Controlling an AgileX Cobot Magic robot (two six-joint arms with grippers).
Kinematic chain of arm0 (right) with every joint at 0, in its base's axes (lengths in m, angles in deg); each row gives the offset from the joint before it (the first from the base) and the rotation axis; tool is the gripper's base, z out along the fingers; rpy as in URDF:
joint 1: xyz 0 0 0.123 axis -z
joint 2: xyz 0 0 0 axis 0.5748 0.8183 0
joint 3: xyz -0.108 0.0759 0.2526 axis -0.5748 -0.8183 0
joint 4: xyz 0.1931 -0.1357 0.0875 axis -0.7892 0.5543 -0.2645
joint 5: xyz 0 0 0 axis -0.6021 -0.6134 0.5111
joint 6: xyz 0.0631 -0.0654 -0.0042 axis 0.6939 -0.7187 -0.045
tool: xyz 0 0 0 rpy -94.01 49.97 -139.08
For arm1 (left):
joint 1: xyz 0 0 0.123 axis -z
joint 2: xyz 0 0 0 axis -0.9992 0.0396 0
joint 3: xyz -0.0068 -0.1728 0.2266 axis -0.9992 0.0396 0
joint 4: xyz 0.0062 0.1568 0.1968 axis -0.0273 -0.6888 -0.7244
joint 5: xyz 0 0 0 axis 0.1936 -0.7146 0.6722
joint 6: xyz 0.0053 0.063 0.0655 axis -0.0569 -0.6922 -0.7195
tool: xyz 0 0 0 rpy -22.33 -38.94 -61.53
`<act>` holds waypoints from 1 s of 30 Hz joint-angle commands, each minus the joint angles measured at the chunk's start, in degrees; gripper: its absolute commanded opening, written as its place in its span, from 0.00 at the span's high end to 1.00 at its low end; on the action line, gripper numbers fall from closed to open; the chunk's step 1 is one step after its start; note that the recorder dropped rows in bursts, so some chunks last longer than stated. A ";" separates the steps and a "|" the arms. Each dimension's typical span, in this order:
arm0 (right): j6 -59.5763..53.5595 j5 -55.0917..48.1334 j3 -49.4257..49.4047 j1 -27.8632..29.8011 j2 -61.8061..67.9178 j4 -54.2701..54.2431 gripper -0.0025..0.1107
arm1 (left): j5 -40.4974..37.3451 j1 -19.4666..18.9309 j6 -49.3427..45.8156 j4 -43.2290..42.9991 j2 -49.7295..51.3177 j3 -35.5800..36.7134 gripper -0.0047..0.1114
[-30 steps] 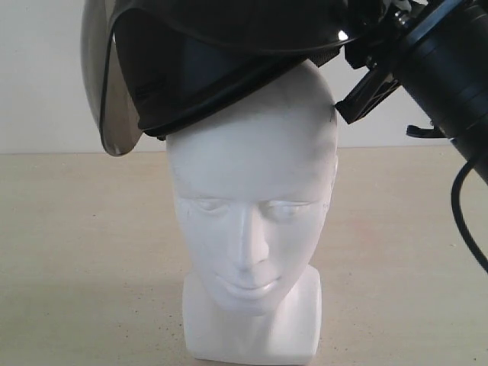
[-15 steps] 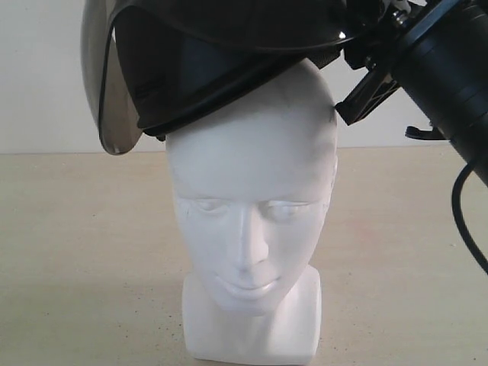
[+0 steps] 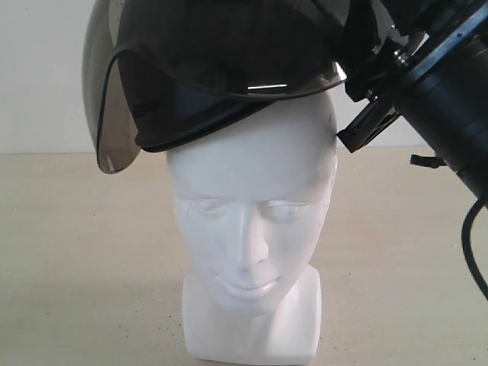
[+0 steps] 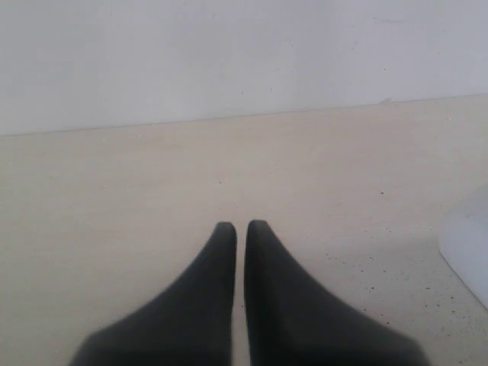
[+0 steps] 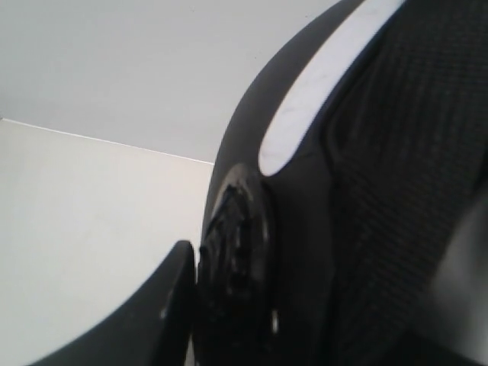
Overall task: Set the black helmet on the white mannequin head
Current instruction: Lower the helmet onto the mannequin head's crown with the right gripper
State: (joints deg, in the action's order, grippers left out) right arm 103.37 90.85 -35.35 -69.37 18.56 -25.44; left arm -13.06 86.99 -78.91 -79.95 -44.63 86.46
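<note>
The white mannequin head (image 3: 252, 213) stands upright on the table, face toward the exterior camera. The black helmet (image 3: 229, 69) sits tilted over its crown, the smoky visor (image 3: 103, 99) hanging out to the left of the forehead. My right gripper (image 3: 354, 76) holds the helmet's rim at the right side; in the right wrist view one finger (image 5: 164, 313) presses against the helmet's edge (image 5: 244, 252), with the padded lining (image 5: 412, 168) beside it. My left gripper (image 4: 240, 226) hovers shut and empty over the bare table, with a corner of the head's white base (image 4: 467, 248) nearby.
The beige table (image 3: 84, 252) spreads around the head, with a pale wall (image 3: 38, 76) behind. The right arm's black body and cable (image 3: 461, 198) fill the upper right of the exterior view.
The helmet has come down and levelled over the crown, covering more of the head's top. The right arm moved down slightly with it. The head stays still.
</note>
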 commanded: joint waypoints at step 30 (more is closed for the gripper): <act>-0.34 -1.14 -4.47 -0.60 0.67 3.05 0.98 | 0.21 -0.02 -0.13 0.45 -0.23 -0.17 0.92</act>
State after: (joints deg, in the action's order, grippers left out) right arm 105.17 94.99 -38.75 -69.84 18.46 -26.04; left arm -13.06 86.99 -78.91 -79.95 -44.63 86.46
